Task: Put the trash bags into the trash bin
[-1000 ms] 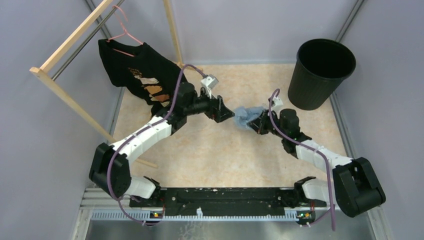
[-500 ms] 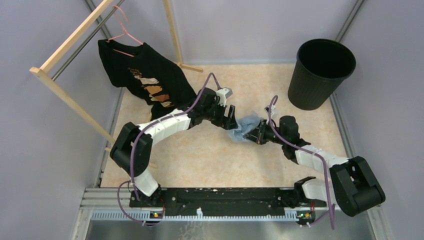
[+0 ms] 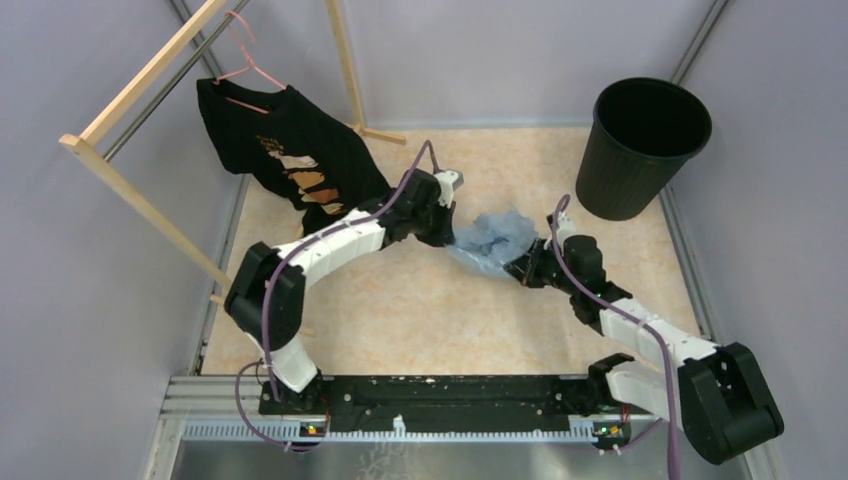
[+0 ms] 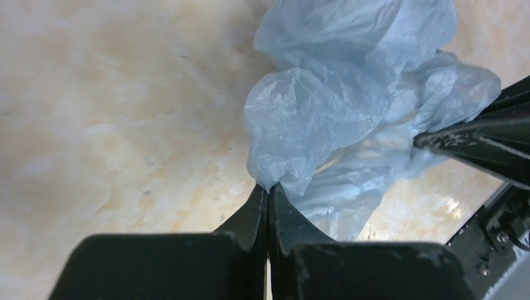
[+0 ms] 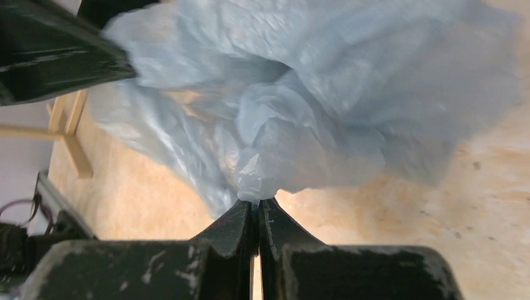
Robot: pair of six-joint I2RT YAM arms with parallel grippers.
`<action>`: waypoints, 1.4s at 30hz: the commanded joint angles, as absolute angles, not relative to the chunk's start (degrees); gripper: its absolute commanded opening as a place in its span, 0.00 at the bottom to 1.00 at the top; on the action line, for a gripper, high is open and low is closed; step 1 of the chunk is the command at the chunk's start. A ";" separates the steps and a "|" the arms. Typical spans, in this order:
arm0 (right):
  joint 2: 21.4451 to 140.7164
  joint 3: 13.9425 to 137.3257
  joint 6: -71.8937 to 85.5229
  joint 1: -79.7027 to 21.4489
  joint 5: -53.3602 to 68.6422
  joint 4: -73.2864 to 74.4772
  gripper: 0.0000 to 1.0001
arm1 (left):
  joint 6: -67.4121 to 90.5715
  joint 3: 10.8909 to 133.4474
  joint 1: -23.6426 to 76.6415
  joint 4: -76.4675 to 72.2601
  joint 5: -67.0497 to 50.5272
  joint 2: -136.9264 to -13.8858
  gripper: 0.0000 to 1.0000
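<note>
The pale-blue trash bag (image 3: 492, 238) is bunched up in the middle of the table, stretched between both grippers. My left gripper (image 3: 452, 236) is shut on its left edge; the wrist view shows the film (image 4: 337, 106) pinched at the tips of the left gripper (image 4: 269, 186). My right gripper (image 3: 518, 266) is shut on the bag's right lower edge, with a fold of the trash bag (image 5: 312, 106) caught at the tips of the right gripper (image 5: 255, 201). The black round trash bin (image 3: 640, 150) stands upright at the far right, apart from both arms.
A black T-shirt (image 3: 285, 155) hangs on a pink hanger from a wooden rack (image 3: 150, 215) at the far left, close behind my left arm. Grey walls enclose the table on three sides. The rack's wooden foot (image 5: 72, 140) shows in the right wrist view.
My left gripper has come down onto the bag and shut on its edge. The right gripper has shifted slightly toward the front and the bag has spread out between the two.
</note>
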State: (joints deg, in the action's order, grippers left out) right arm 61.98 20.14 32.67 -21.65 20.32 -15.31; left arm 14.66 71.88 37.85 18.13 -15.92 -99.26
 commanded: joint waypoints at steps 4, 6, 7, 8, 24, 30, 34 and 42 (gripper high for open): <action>54.76 19.05 33.71 -21.84 6.64 -9.92 0.00 | 13.12 65.30 37.61 12.15 6.57 -79.79 0.00; 55.18 18.94 34.20 -21.88 7.84 -10.56 0.00 | 13.27 62.20 37.66 8.34 8.33 -76.19 0.00; 55.71 18.82 34.45 -21.87 8.69 -11.12 0.00 | 13.21 60.80 37.62 7.20 8.36 -74.68 0.00; 56.36 18.74 34.73 -21.83 9.82 -11.88 0.00 | 13.04 59.90 37.65 6.06 8.10 -73.37 0.00; 54.93 24.20 28.54 -21.88 11.31 -4.75 0.54 | 11.80 57.23 37.62 0.93 -2.43 -69.76 0.00; 49.93 28.66 22.52 -21.87 6.19 2.18 0.68 | 9.94 56.03 37.68 -2.73 -10.80 -68.85 0.00; 51.13 29.81 21.78 -21.86 10.01 2.07 0.71 | 10.02 55.43 37.72 -3.70 -12.20 -68.24 0.00; 54.40 30.88 20.84 -24.67 17.98 -2.76 0.84 | 11.40 52.93 37.71 -9.01 -20.99 -67.02 0.00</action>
